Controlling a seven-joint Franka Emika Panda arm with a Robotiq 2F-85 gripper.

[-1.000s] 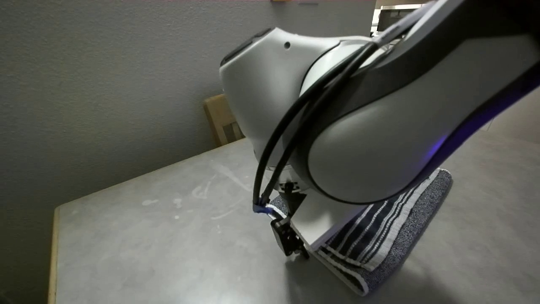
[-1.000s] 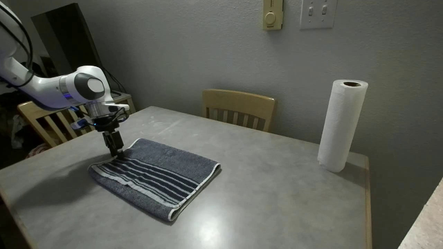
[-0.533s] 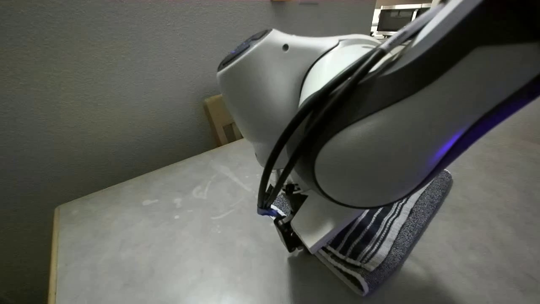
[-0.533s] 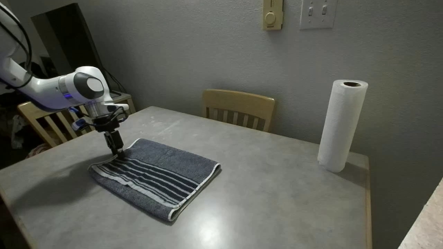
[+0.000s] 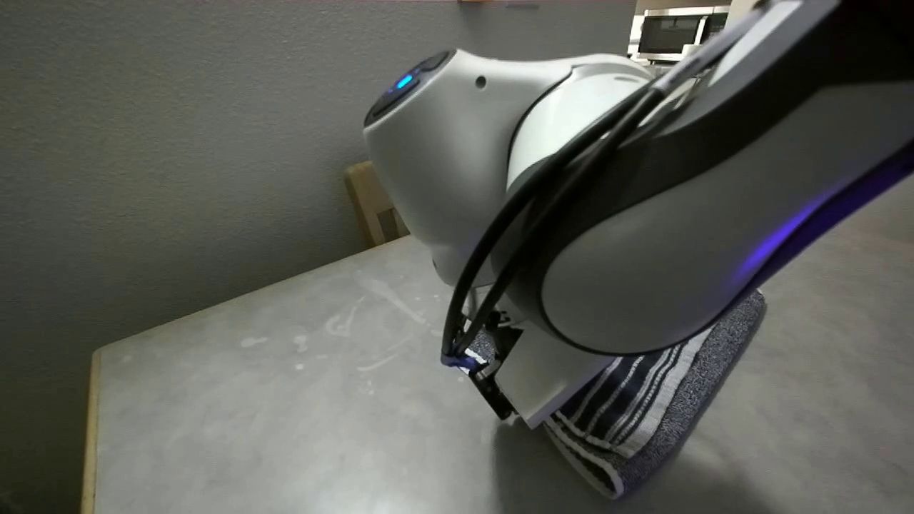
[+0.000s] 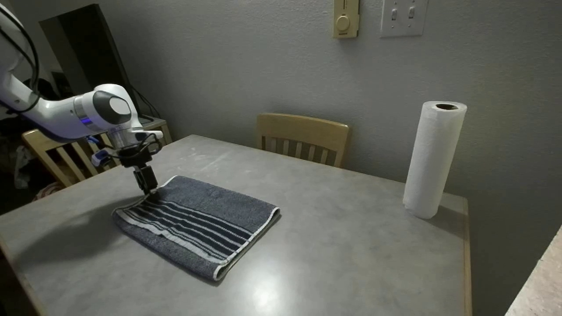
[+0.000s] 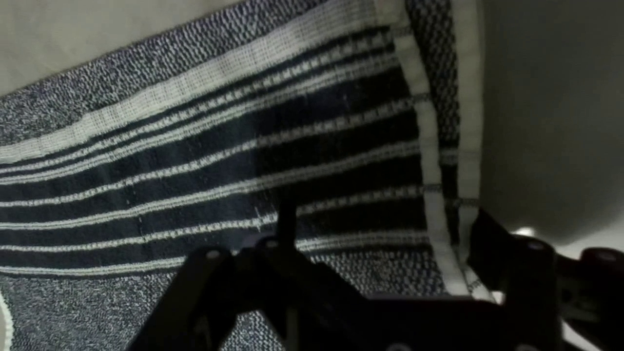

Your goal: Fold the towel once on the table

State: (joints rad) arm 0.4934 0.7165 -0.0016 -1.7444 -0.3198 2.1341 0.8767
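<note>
Towel (image 6: 197, 219) on table (image 6: 342, 237), striped edge under gripper (image 7: 384, 219); fingers parted, one above stripes, one past edge.

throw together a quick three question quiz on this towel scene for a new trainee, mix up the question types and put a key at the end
1. Multiple choice: how is the towel arranged?
a) hanging over a chair
b) lying doubled over on the table
c) rolled into a tube
2. True or false: in the wrist view, the tool has its jaws pressed together.
3. Short answer: what stands on its end near a corner of the table in an exterior view?

Key
1. b
2. False: the jaws stand apart, with part of the towel showing between them.
3. A white paper towel roll
</note>
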